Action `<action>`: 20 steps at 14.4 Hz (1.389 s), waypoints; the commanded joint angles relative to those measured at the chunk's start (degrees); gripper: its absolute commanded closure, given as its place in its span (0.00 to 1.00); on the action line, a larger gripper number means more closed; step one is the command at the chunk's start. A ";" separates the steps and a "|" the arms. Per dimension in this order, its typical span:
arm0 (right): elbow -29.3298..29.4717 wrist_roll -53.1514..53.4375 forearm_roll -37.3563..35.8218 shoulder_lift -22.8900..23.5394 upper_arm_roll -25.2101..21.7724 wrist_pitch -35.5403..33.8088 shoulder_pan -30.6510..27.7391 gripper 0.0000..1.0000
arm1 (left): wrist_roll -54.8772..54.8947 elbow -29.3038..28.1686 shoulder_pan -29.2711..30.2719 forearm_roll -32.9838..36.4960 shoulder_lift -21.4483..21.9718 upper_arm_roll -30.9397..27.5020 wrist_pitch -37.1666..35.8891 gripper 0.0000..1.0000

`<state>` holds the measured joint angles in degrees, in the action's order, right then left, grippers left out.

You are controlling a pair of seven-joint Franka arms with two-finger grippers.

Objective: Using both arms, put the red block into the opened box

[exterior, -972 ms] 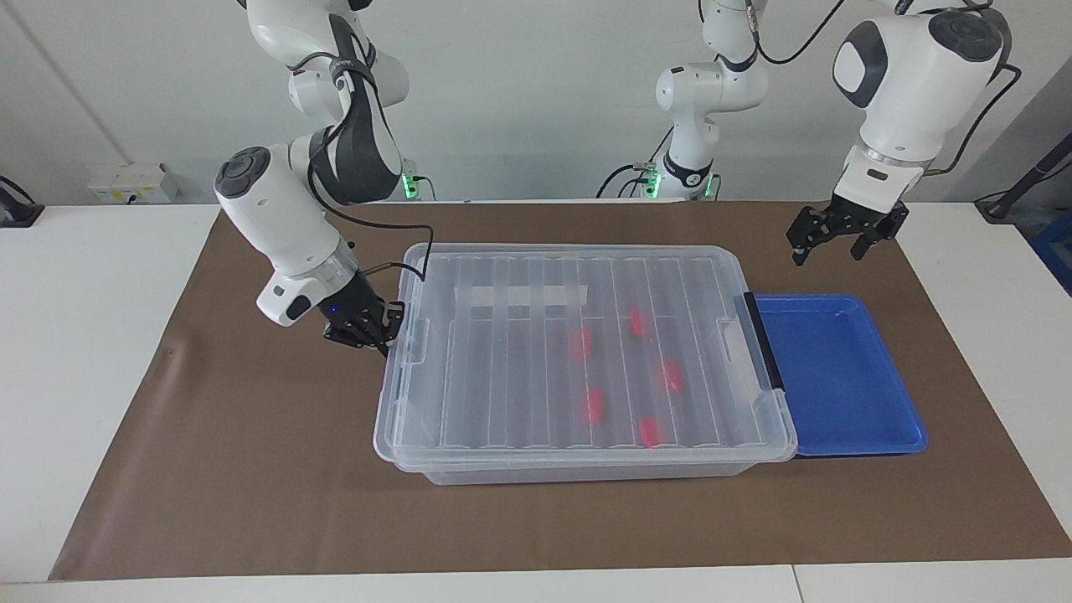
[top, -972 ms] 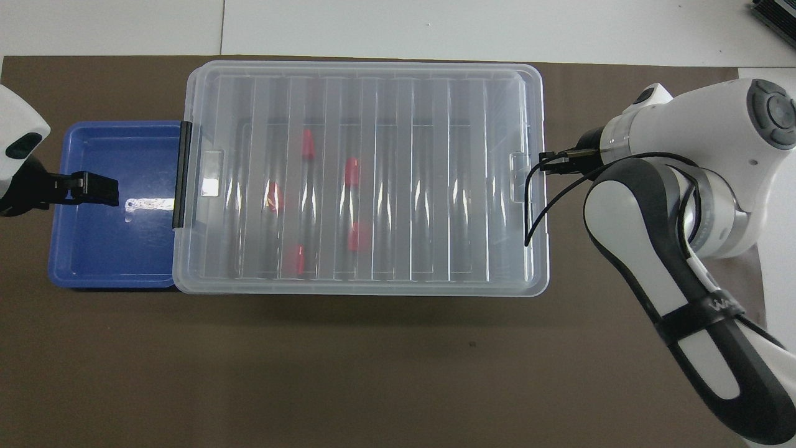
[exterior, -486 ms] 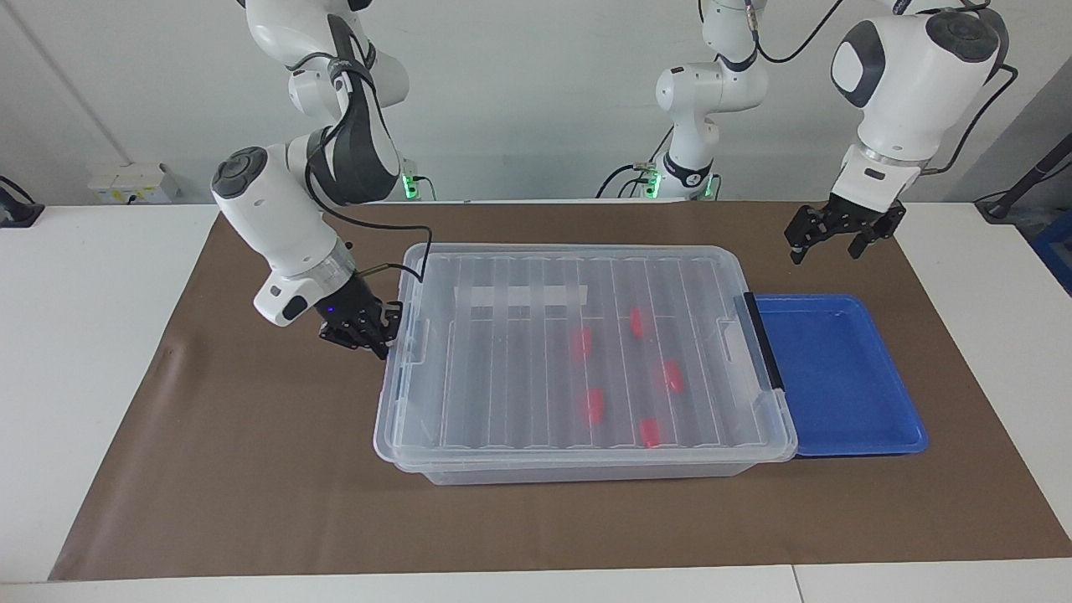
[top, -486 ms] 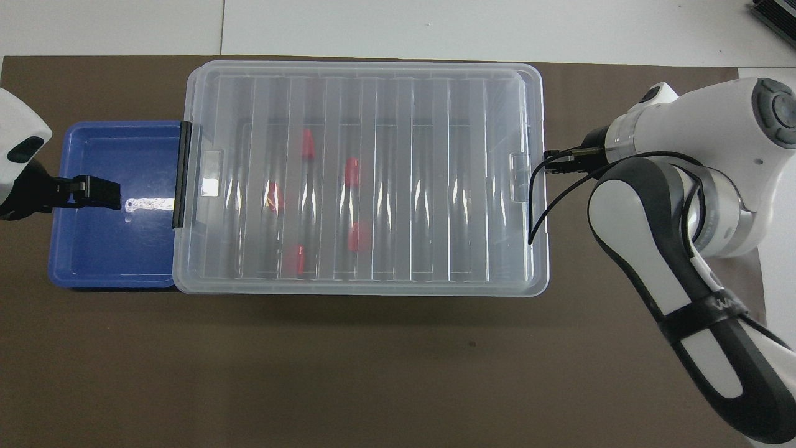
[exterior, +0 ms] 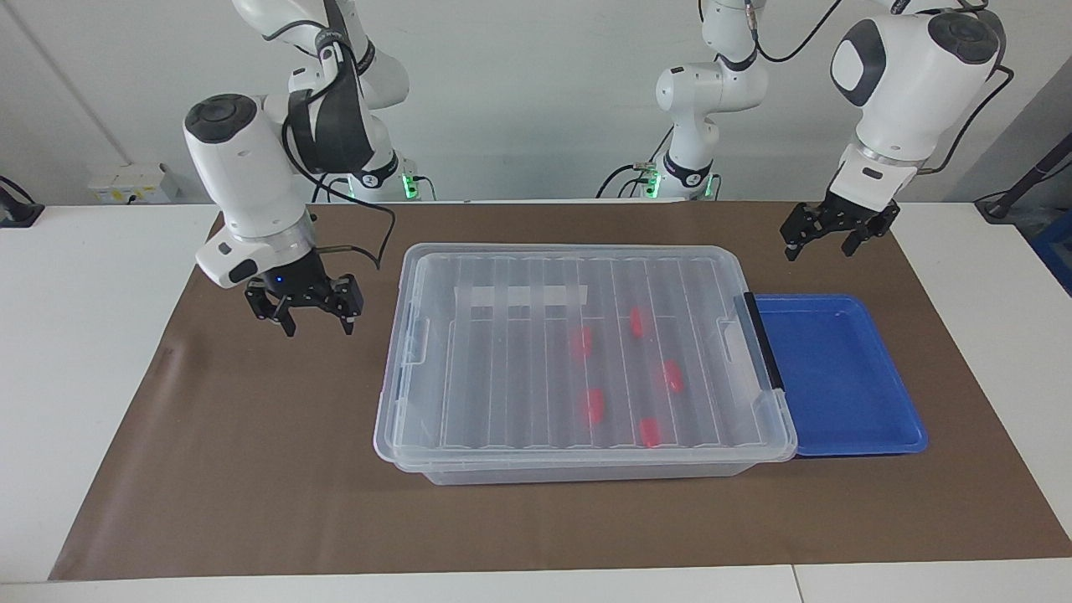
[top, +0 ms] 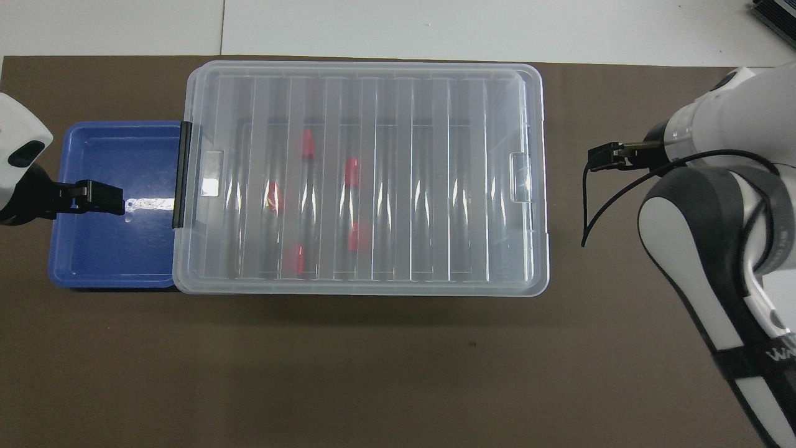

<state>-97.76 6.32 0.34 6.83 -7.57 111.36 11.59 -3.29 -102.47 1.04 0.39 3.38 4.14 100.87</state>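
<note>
A: Where do things stand with the box (exterior: 578, 360)?

B: Its lid (exterior: 536, 276) lies flat on top. Five red blocks (exterior: 581, 342) show through it, all inside the box, toward the end with the black handle (exterior: 764, 339). The blue tray (exterior: 846, 377) just beside that handle holds nothing.

A: And the grippers?

B: The right gripper (exterior: 316, 316) hangs over the mat beside the box's plain end, apart from it, fingers spread and empty. The left gripper (exterior: 819, 239) is raised over the blue tray; it too is released, gripping nothing.

A: So which step is this?

B: By the look of it, the placing is done and the box is covered; neither arm is at work on anything. If a move remains, it is probably clearing both arms away from the box.
</note>
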 commanded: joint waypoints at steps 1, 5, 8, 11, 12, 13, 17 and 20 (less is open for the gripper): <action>1.17 2.90 -1.22 -5.05 0.36 -7.70 -2.61 0.00 | -0.13 -1.94 0.10 -1.44 1.98 -0.09 -0.14 0.00; 1.52 2.64 -0.51 -10.07 0.10 -19.32 -4.38 0.00 | -0.22 -1.86 -0.08 -1.44 1.90 -0.09 -0.06 0.00; 1.52 0.89 -1.65 -10.61 0.18 -20.83 -4.12 0.00 | -0.22 -1.94 -0.08 -1.44 1.90 -0.18 0.12 0.00; 4.23 0.45 -2.18 -9.64 0.54 -23.01 -4.11 0.00 | -0.40 -1.94 -0.08 -1.44 1.90 -0.18 0.12 0.00; 4.42 0.27 -2.45 -9.64 0.45 -23.29 -4.03 0.00 | -0.49 -1.94 -0.08 -1.44 1.98 -0.18 0.12 0.00; 4.59 -0.60 -3.23 -9.64 0.54 -23.64 -4.03 0.00 | -0.49 -1.86 -0.08 -1.44 1.90 -0.18 0.12 0.00; 8.46 -1.23 -2.54 -8.32 0.36 -27.33 -4.73 0.00 | -0.49 2.00 0.01 -1.35 0.76 -0.27 -3.03 0.00; 8.20 -0.61 -2.54 -8.23 0.36 -27.07 -4.56 0.00 | -0.75 4.91 0.27 -1.35 0.31 -0.27 -6.55 0.00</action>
<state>-91.42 6.49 -1.80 -2.90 -7.52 85.32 7.76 -3.57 -99.83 1.05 0.06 3.62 4.02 97.59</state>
